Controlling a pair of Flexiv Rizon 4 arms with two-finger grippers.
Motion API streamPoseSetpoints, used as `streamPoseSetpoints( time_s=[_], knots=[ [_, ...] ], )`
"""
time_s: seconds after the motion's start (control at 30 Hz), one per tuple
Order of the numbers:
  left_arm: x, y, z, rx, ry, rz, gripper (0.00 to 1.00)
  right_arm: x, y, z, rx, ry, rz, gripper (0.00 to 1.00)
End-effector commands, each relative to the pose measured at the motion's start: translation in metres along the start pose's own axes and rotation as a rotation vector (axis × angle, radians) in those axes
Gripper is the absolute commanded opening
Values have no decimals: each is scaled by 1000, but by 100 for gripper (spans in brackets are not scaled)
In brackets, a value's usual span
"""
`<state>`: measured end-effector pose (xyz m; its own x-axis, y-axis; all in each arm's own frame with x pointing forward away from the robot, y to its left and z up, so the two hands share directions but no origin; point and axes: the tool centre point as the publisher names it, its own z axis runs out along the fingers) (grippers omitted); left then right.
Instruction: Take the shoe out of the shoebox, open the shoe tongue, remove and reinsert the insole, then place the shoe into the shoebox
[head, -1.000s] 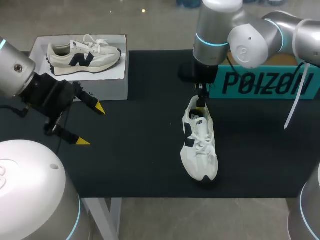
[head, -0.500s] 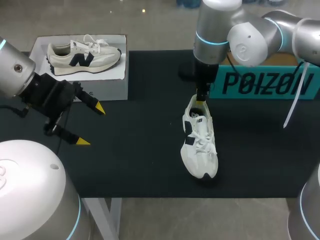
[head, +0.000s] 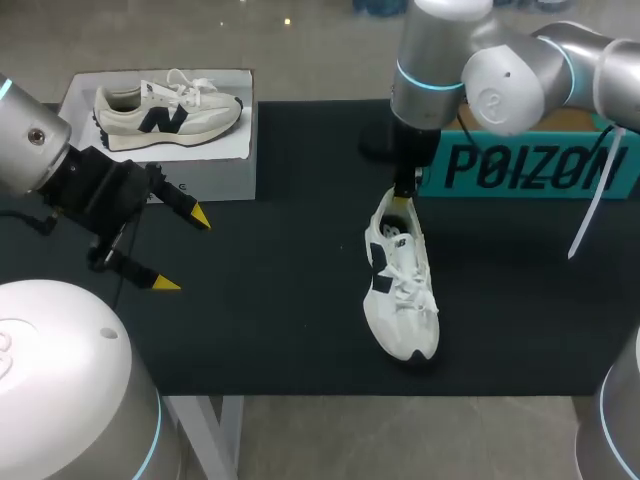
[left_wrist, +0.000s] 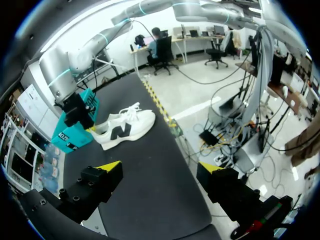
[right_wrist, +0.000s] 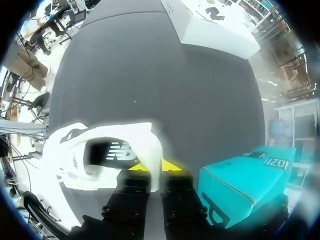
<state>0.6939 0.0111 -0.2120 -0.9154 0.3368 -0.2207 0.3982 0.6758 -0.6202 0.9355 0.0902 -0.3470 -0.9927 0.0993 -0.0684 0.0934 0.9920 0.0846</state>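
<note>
Shoe (head: 400, 290) is out of the box, on the black table (head: 280, 300) right of the middle. Its toe points at the near edge and its heel at the far edge. White upper, dark side logo, laces tied. In the left wrist view the shoe (left_wrist: 122, 130) lies on its sole just beside the box.

Right arm (head: 470, 70) comes in from the far right corner and bends down over the heel. Left arm (head: 30, 150) comes in at the left edge, well apart from the shoe.

Shoebox (head: 530, 165) is teal and stands along the far edge on the right. Its front wall is just behind the heel. It also shows in the left wrist view (left_wrist: 77, 132) and the right wrist view (right_wrist: 240, 175).

White box (head: 200, 175) sits at the far left corner with a second sneaker (head: 170, 110) on top, beige with a dark logo. Cannot tell if it is real or printed.

Right gripper (head: 403, 192) is clamped on the shoe's heel collar. In its wrist view the gripper (right_wrist: 152, 167) has one yellow tip inside the opening and one outside, with the white heel wall of the shoe (right_wrist: 75, 155) pinched between them.

Left gripper (head: 182, 250) hangs over the table near the left edge, fingers spread wide with nothing between them. Its wrist view shows the same (left_wrist: 159, 167).
</note>
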Motion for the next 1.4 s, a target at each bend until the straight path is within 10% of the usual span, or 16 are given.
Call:
streamPoseSetpoints(
  time_s=[0.03, 0.57, 0.93, 1.4],
  knots=[
    [0, 0, 0, -1, 2, 0, 100, 6, -4, -19, 3, -22, 10, 0],
    [0, 0, 0, -1, 2, 0, 100, -17, 18, -117, 34, -120, 112, 0],
    [0, 0, 0, -1, 2, 0, 100, -73, 3, -207, 63, -205, 396, 0],
    [0, 0, 0, -1, 2, 0, 100, -90, -20, -223, 127, -213, 522, 0]
  ],
)
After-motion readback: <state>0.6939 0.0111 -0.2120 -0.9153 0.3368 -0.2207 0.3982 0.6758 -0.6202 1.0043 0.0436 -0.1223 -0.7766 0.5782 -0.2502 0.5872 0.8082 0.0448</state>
